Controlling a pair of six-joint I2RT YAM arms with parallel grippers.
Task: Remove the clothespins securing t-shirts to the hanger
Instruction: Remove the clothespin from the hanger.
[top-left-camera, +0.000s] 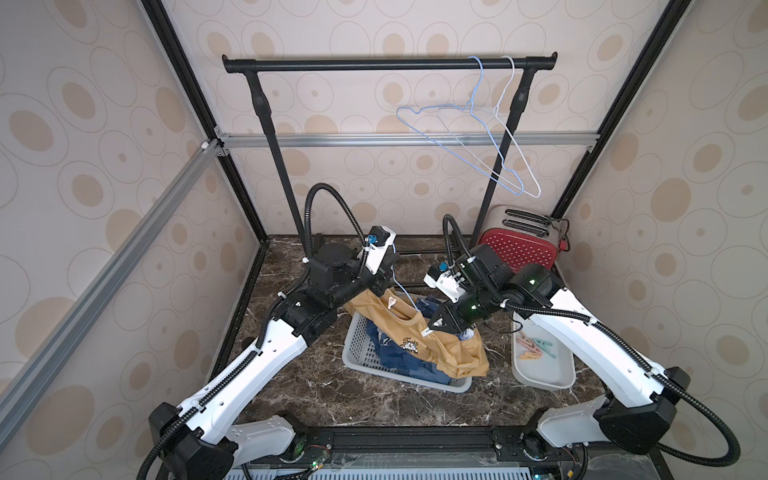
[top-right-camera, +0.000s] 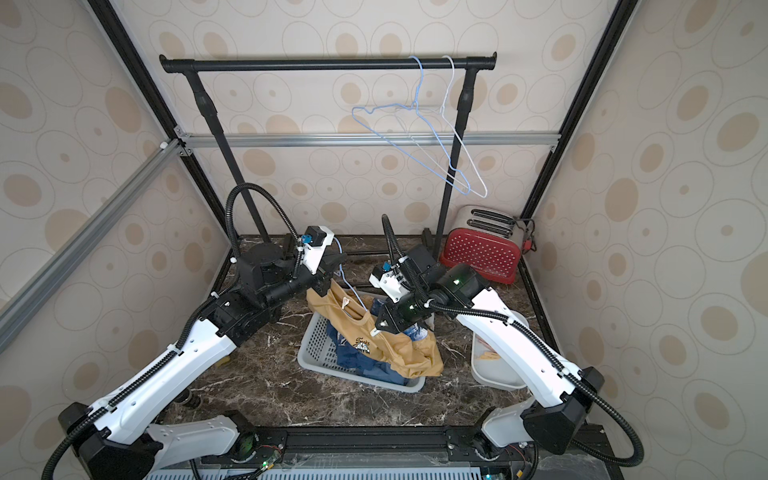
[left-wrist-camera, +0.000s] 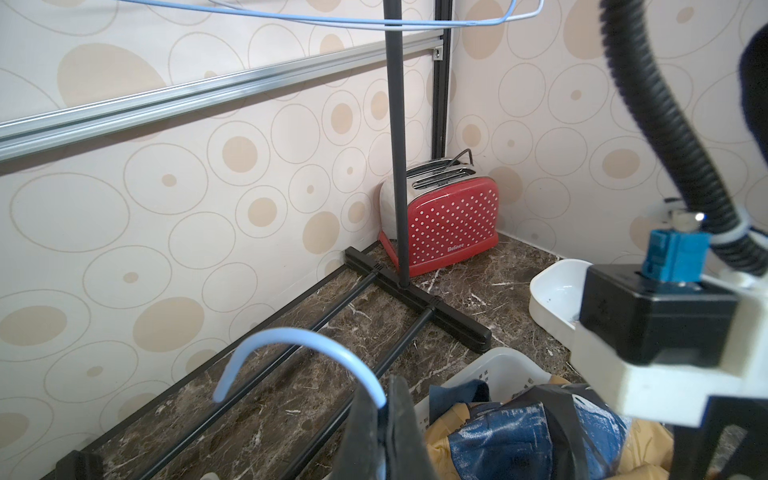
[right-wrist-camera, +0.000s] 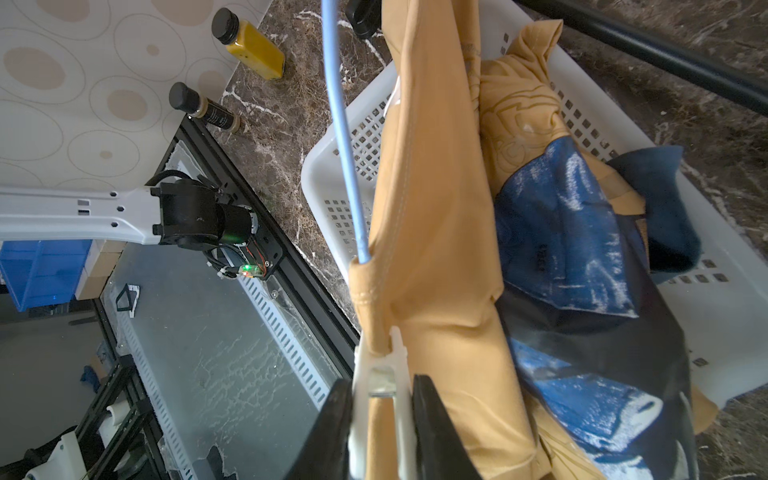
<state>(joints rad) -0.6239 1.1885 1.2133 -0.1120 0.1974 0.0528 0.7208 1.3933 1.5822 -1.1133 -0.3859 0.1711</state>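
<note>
White plastic peg (right-wrist-camera: 400, 357) sits in the right gripper (right-wrist-camera: 382, 399), which is clenched on its two handles. The peg's jaws bite the yellow shirt (right-wrist-camera: 432, 208) shoulder over the hanger (right-wrist-camera: 338, 124) wire.

Risks, as I judge them:
- Too shallow a squeeze won't part the peg's jaws, so a pull drags fabric and hanger along.
- Smooth hard handles could squirt out of the grip.
- Left gripper (left-wrist-camera: 384, 417) is clenched on the hanger hook, holding the lot above the basket (right-wrist-camera: 324, 195). Thin round wire can swivel there under a sideways tug.
- Once freed, the shirt may slump onto the blue shirts (right-wrist-camera: 561, 216) in the basket, which is fine, or spill over the rim onto the surface (top-left-camera: 316, 386).

Materials:
- Peg: rigid, glossy, slim.
- Yellow shirt: soft matte knit, bunched in folds.
- Wire: coated, pale blue.
- Basket: perforated plastic.
- Surface: dark veined marble.

Further off, pastel pegs (top-left-camera: 536, 347) lie in a white tray (top-left-camera: 544, 370).
</note>
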